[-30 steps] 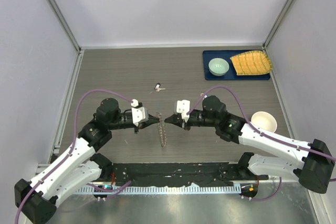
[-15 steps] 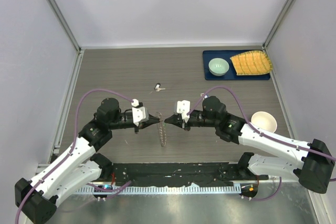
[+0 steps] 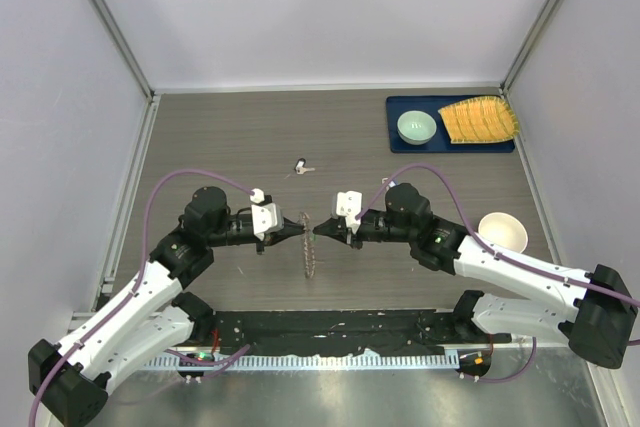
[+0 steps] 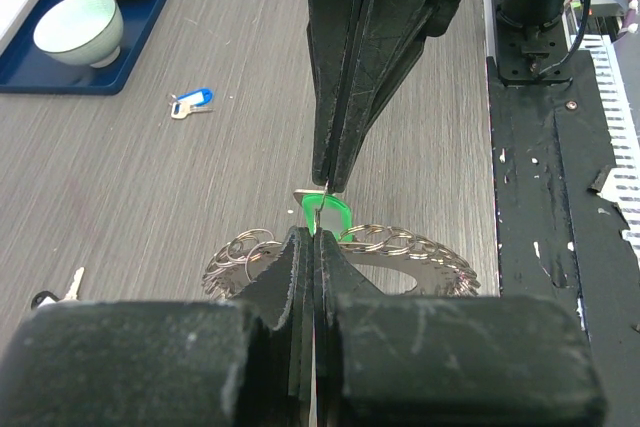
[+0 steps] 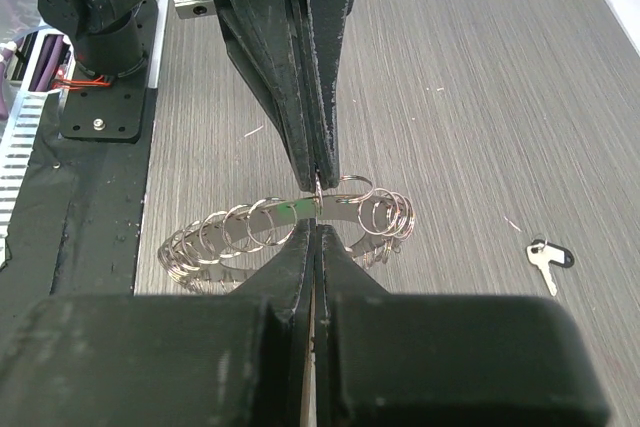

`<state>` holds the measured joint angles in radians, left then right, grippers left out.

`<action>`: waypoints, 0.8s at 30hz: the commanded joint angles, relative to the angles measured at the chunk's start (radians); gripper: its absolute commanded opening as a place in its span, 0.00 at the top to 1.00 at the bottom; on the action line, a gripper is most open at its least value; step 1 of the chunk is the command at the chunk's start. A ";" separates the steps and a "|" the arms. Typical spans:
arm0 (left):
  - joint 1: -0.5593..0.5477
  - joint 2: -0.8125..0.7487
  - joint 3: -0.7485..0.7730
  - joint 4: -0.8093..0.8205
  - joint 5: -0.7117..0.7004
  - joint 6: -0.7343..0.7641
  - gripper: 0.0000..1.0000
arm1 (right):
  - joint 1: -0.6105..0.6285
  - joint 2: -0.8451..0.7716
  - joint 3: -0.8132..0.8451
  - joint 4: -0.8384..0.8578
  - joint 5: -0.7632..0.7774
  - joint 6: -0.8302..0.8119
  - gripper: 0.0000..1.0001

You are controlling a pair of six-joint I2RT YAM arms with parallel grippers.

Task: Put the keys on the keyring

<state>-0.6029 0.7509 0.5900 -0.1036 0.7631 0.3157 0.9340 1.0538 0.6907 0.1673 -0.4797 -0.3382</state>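
Nose to nose: left gripper (image 4: 313,239) clamps the ring (image 4: 420,247), right gripper (image 5: 313,232) pinches the green key (image 4: 325,215), ring rim lying crosswise just ahead of it.

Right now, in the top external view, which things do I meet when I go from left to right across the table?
In order: left end effector → keyring → right end effector → green bowl → white bowl.

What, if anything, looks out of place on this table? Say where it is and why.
Two keys lie loose on the table, off the keyring: a blue key near the tray, and a black-headed key farther back. Nothing looks spilled or damaged.
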 commanded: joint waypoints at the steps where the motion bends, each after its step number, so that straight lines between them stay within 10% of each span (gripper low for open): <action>1: -0.006 -0.001 0.007 0.082 0.022 -0.012 1.00 | 0.005 -0.025 0.003 0.055 0.016 0.002 0.99; 24: -0.006 0.004 0.007 0.093 0.042 -0.018 1.00 | 0.005 -0.006 0.004 0.067 0.009 0.013 0.99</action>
<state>-0.6029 0.7597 0.5900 -0.1005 0.7685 0.3122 0.9340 1.0515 0.6888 0.1715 -0.4694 -0.3370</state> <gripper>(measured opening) 0.009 0.032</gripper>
